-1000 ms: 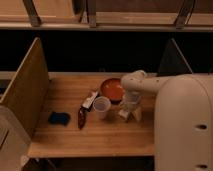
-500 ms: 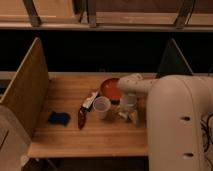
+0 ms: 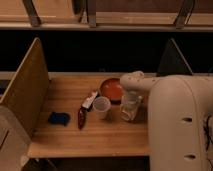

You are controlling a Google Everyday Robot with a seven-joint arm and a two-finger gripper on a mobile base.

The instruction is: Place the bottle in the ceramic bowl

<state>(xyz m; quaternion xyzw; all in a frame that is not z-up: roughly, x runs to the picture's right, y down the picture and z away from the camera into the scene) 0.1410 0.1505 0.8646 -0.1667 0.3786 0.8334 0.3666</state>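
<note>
1. Where the white arm (image 3: pixel 150 82) reaches in from the right over the wooden table (image 3: pixel 100 135), the gripper (image 3: pixel 130 107) points down at the table's right part, just in front of the ceramic bowl (image 3: pixel 111 89).
2. Whether the gripper is clamped or spread cannot be determined.
3. At the gripper sits a pale, translucent shape, taken to be the bottle (image 3: pixel 129 112); it stands at table level, outside the ceramic bowl, near its front-right rim.
4. Left of the bottle stands a translucent white cup (image 3: pixel 101 107), upright, just in front of the bowl.
5. A dark red-brown elongated object (image 3: pixel 81 118) lies left of the cup; a white-ended item (image 3: pixel 90 99) lies beside it.
6. A blue object (image 3: pixel 59 118) rests farther left, near the wooden side panel (image 3: pixel 27 92).
</note>
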